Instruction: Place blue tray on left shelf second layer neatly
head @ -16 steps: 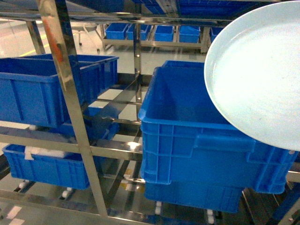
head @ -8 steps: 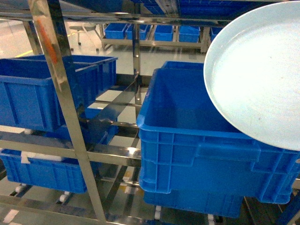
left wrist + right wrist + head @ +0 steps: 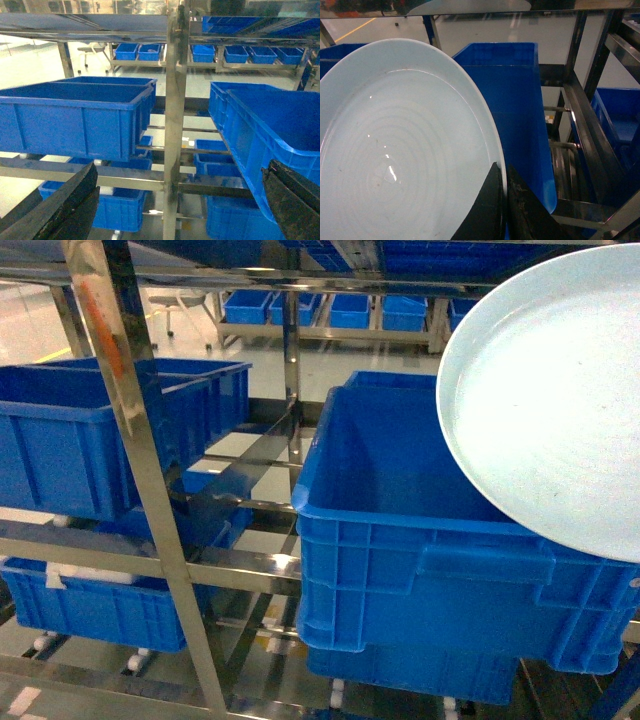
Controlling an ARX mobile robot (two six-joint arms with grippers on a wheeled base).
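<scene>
1. The blue tray (image 3: pixel 550 400) is pale, glossy and round, with a low raised rim and faint concentric rings.
2. It hangs tilted at upper right, above an open blue crate (image 3: pixel 420 540).
3. The right end effector (image 3: pixel 502 200) pinches its rim.
4. The left end effector (image 3: pixel 180 200) is spread wide, empty, facing the left shelf (image 3: pixel 175 125).

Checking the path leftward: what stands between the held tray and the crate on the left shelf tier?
In the head view, a steel post stands between the tray and the left crate, plus open rails.
</scene>
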